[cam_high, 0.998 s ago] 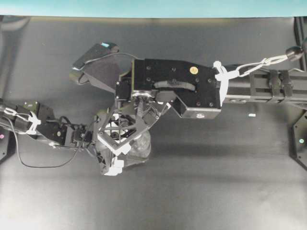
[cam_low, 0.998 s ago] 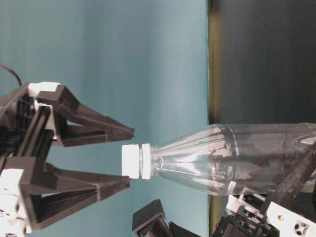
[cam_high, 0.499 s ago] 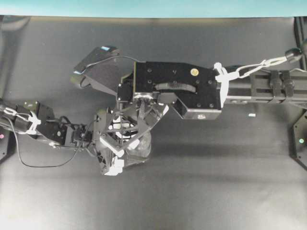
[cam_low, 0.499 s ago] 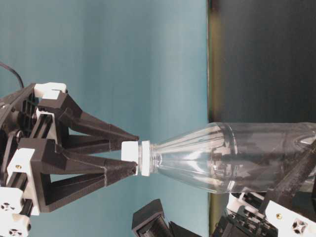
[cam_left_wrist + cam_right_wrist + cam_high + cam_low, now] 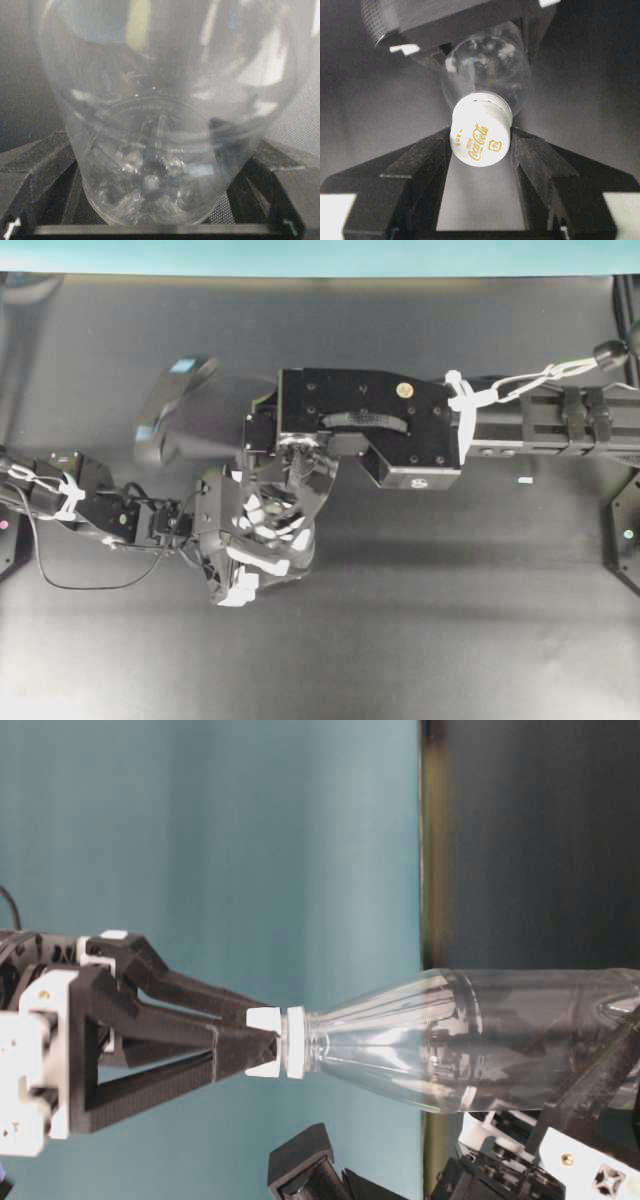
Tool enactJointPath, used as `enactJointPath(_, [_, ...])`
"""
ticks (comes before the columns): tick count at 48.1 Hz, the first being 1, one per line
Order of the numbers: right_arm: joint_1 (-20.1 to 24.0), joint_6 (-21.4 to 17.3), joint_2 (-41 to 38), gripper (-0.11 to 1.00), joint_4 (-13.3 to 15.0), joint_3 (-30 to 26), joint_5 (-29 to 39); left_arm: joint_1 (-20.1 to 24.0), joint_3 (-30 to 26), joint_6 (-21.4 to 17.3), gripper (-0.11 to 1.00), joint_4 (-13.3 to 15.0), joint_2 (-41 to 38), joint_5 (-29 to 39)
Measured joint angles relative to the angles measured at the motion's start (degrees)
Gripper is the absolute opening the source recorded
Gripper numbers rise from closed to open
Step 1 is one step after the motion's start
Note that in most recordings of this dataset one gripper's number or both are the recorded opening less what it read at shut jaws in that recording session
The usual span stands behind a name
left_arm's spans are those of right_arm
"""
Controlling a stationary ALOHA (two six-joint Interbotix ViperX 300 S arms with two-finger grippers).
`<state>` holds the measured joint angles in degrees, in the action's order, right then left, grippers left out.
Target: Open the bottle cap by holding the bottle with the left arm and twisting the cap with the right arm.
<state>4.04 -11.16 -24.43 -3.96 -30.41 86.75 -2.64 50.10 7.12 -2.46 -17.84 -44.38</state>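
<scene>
Since a second ago the right gripper (image 5: 480, 150) has closed from a wide spread onto the bottle cap (image 5: 481, 134) and rolled about its own axis, so that its white corner blocks now sit edge-on in the table-level view; the bottle (image 5: 470, 1038) and the left gripper (image 5: 160, 200) have not shifted. The cap is a small round white plastic disc with gold lettering on its flat top, pinched at its sides between the two long pointed black fingers (image 5: 427, 165) of the right gripper. Below it the clear, smooth plastic body widens through rounded shoulders to a lobed base. The bottle stands upright on the dark matte table (image 5: 450, 620), its long axis vertical and the cap pointing straight up at the right gripper; the table-level view is turned sideways, so there the cap (image 5: 266, 1041) points left. The left gripper holds the lower body: its short black jaws stand wide apart, one pressed against each side of the bottle near the base. The right arm (image 5: 540, 425), with its flat, screw-dotted wrist box, reaches in from the right; the slimmer left arm (image 5: 90, 510), trailing a loose black cable, comes from the left.
</scene>
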Motion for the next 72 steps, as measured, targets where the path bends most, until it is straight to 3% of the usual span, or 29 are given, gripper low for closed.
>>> enactJointPath(10, [0.1,14.8,0.0,0.37,-0.1,-0.1,-0.3,0.0,0.0,-0.1,0.90,0.0,0.0,0.0])
enactJointPath(36, [0.5,43.9,2.2,0.37,0.2,4.0,-4.0,-0.3,0.0,-0.2,0.90,0.0,0.0,0.0])
enactJointPath(47, [1.1,48.9,4.1,0.37,1.2,8.3,-7.8,-0.4,0.0,-0.2,0.90,0.0,0.0,0.0])
enactJointPath(72, [1.6,48.5,6.0,0.37,2.1,11.3,-9.8,-0.4,0.0,-0.2,0.90,0.0,0.0,0.0])
